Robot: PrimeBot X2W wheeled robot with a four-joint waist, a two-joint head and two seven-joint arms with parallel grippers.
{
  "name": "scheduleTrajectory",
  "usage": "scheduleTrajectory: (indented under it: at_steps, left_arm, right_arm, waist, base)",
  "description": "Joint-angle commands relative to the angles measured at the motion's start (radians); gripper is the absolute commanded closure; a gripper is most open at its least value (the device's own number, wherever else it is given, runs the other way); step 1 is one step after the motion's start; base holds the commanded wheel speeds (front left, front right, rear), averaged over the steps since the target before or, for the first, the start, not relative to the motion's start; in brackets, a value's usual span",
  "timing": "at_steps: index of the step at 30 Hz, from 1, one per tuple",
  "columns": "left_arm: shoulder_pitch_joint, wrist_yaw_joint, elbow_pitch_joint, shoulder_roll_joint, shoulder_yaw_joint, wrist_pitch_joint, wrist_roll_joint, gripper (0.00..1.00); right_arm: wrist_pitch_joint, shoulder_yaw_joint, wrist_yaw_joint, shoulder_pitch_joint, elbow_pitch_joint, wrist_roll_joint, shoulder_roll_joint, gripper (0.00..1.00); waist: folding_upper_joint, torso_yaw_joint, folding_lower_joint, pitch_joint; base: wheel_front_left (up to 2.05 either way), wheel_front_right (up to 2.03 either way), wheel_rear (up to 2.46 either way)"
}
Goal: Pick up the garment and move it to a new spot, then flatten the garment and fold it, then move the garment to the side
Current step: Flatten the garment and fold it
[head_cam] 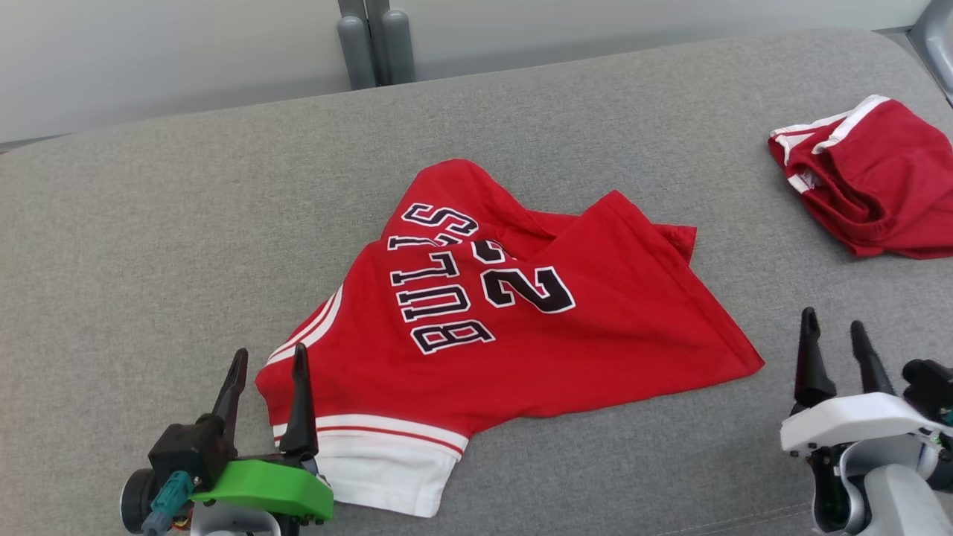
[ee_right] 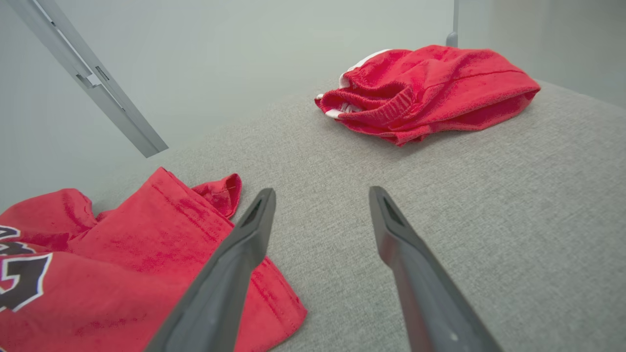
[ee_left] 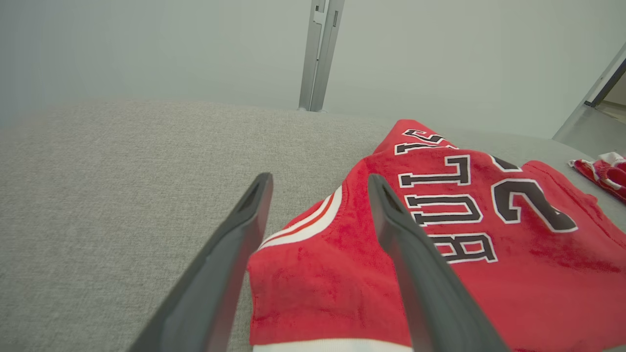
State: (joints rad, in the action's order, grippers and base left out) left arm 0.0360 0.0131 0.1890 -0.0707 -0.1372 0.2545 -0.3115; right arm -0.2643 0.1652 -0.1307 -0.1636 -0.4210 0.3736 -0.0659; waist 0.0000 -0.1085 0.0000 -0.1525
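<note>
Looking down through the head view, we see the red jersey (head_cam: 521,335) lying rumpled, black-and-white lettering up, in the middle of the grey cushion (head_cam: 149,223). Our left claw (head_cam: 269,350) stands at the lower left with its two dark fingers spread wide. One finger is over bare fabric and the other over the jersey's white-striped edge. Our right claw (head_cam: 832,318) stands at the lower right, fingers likewise apart and nothing between them. It is above bare cushion, just off the jersey's near right corner. A second red garment (head_cam: 871,186) with white trim lies bunched at the far right, well apart from the jersey.

From the left wrist view, the left claw (ee_left: 319,177) is fully parted and straddles the jersey's (ee_left: 489,254) striped corner. It grips nothing, and we cannot tell whether either finger touches the cloth.

From the right wrist view, the right claw (ee_right: 322,190) gapes over bare cushion (ee_right: 489,195), empty. Its left-hand finger crosses the jersey's (ee_right: 122,274) hemmed corner in this view; contact is unclear. The second red garment (ee_right: 430,83) sits crumpled beyond the fingertips.
</note>
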Motion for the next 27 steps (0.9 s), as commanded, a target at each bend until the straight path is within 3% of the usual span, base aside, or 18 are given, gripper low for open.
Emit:
scheduleTrajectory:
  at_steps: [1,8,16,17,18,19,20,27]
  left_arm:
    - [0.015,0.0,0.01,-0.01,0.003,-0.008,-0.003,0.0]
    - [0.055,0.016,0.102,-0.059,-0.002,-0.112,-0.012,0.0]
    - [0.147,0.052,0.203,-0.11,-0.028,-0.269,-0.028,0.0]
    - [0.154,0.057,0.211,-0.112,-0.031,-0.284,-0.033,0.17]
    - [0.162,0.058,0.215,-0.115,-0.033,-0.292,-0.036,0.4]
    - [0.17,0.059,0.221,-0.117,-0.036,-0.303,-0.036,0.67]
    - [0.172,0.063,0.228,-0.117,-0.041,-0.317,-0.038,1.0]
    - [0.175,0.071,0.221,-0.124,-0.059,-0.356,-0.05,1.0]
  right_arm:
    - [0.0,0.014,0.0,0.012,0.028,-0.008,-0.004,0.0]
    - [0.0,0.026,0.0,0.019,0.171,-0.038,0.004,0.0]
    - [0.0,-0.011,0.0,0.002,0.231,-0.043,0.008,0.0]
    - [0.0,-0.013,0.0,0.0,0.233,-0.042,0.009,0.0]
    - [0.0,-0.015,0.0,-0.001,0.235,-0.042,0.009,0.0]
    - [0.0,-0.017,0.0,-0.004,0.238,-0.041,0.01,0.0]
    - [0.0,-0.018,0.0,-0.005,0.24,-0.04,0.01,0.0]
    - [0.0,-0.016,0.0,-0.004,0.252,-0.039,0.011,0.0]
  waist:
    - [0.0,-0.002,0.0,0.003]
    - [0.0,-0.004,0.0,0.004]
    - [0.0,-0.007,0.0,-0.01]
    - [0.0,-0.008,0.0,-0.012]
    - [0.0,-0.009,0.0,-0.013]
    - [0.0,-0.01,0.0,-0.015]
    - [0.0,-0.011,0.0,-0.016]
    - [0.0,-0.013,0.0,-0.025]
  base:
    - [0.0,0.0,0.0]
    - [0.0,0.0,0.0]
    - [0.0,0.0,0.0]
    - [0.0,0.0,0.0]
    - [0.0,0.0,0.0]
    - [0.0,0.0,0.0]
    - [0.0,0.0,0.0]
    - [0.0,0.0,0.0]
